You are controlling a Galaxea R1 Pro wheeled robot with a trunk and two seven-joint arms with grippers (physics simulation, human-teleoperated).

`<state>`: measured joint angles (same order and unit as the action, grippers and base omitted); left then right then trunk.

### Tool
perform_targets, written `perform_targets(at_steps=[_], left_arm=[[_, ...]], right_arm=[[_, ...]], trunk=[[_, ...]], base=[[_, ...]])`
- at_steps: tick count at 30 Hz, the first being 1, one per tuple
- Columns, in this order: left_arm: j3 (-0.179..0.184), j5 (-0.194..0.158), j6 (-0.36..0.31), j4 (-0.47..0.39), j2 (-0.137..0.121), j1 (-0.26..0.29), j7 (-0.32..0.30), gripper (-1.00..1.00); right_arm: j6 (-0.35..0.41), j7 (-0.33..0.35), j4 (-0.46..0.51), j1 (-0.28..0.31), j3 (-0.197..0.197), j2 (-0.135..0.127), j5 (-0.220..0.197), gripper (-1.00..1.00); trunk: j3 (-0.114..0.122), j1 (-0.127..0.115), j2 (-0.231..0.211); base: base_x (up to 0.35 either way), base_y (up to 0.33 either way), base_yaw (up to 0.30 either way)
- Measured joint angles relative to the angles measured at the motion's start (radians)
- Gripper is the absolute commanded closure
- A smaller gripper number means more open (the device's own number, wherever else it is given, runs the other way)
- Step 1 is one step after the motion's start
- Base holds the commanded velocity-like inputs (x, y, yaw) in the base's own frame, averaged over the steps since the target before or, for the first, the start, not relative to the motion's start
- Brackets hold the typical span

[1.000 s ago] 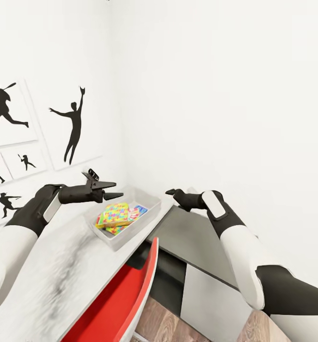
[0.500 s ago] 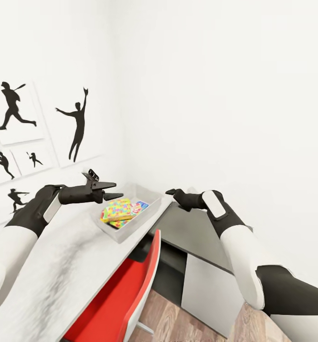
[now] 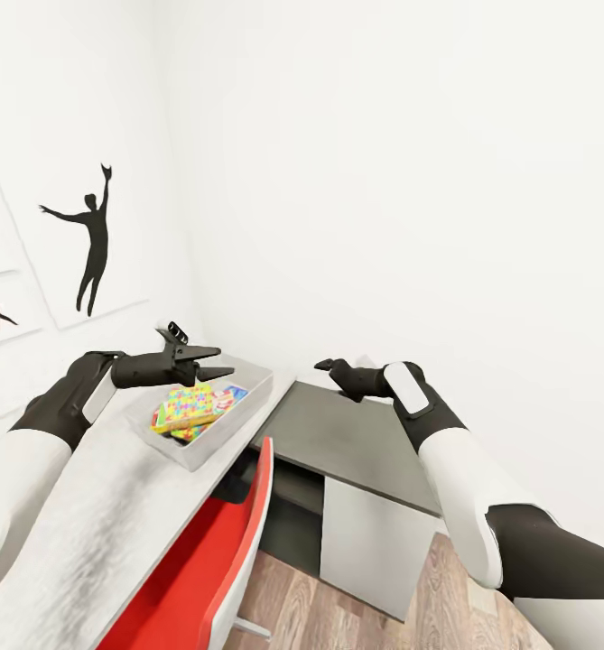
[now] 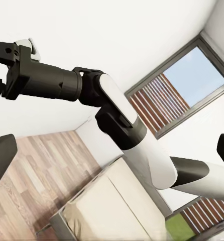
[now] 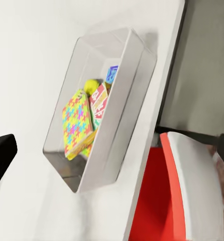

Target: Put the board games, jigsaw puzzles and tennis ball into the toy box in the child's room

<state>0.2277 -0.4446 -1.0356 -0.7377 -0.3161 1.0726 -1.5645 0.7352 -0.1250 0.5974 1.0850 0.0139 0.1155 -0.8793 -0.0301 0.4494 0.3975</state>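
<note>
My left gripper (image 3: 213,359) hangs above the far end of the toy box (image 3: 251,397), its dark fingers spread apart with nothing between them and touching nothing. My right gripper (image 3: 323,365) sits over the low grey cabinet (image 3: 347,433) beside the table (image 3: 76,533); from the head view it is end-on and small, but the right wrist view shows its dark fingertips (image 5: 1,155) at opposite edges of the frame, so it is wide and empty too. The toy box is a shallow, pale grey rectangular tray with straight walls, resting on the table's white, grey-veined top near the corner of the room. Inside it lie a jigsaw puzzle box (image 5: 77,123) covered in a bright multicoloured piece pattern, a red-faced board game (image 5: 99,98) tucked against it, a blue-edged box (image 5: 111,74) toward the far end, and a yellow-green tennis ball (image 5: 92,85) between them. A red chair (image 3: 238,551) with a smooth white rim is pushed up against the table's edge below the box. Black silhouette prints of ball players (image 3: 89,235) hang on the white wall to the left. The floor (image 3: 338,614) is wood plank. In the left wrist view my right arm (image 4: 117,120) crosses in front of a slatted window (image 4: 187,85).
</note>
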Motion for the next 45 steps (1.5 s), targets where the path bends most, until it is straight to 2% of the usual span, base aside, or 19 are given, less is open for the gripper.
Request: perform_targets(at_steps=[11, 20, 33, 45], left_arm=[[0.001, 0.001, 0.0, 0.0, 0.001, 0.0, 0.0, -1.0], [0.002, 0.002, 0.0, 0.0, 0.003, 0.0, 0.0, -1.0], [0.002, 0.001, 0.0, 0.0, 0.002, 0.0, 0.0, -1.0], [0.002, 0.002, 0.003, 0.0, 0.004, -0.008, 0.0, -1.0]], right_arm=[[0.0, 0.0, 0.0, 0.0, 0.0, -0.001, -0.002, -1.0], [0.002, 0.0, -0.002, 0.0, -0.001, -0.001, -0.028, -1.0], [0.002, 0.0, -0.003, 0.0, -0.001, -0.001, -0.029, -1.0], [0.002, 0.0, -0.003, 0.0, -0.001, -0.002, -0.029, -1.0]], trunk=[[0.0, 0.0, 0.0], [0.0, 0.0, 0.0], [0.0, 0.0, 0.0], [0.0, 0.0, 0.0]], base=[[-0.137, 0.024, -0.279], [-0.084, 0.001, -0.279], [-0.176, 0.0, -0.279], [-0.019, 0.0, -0.279]])
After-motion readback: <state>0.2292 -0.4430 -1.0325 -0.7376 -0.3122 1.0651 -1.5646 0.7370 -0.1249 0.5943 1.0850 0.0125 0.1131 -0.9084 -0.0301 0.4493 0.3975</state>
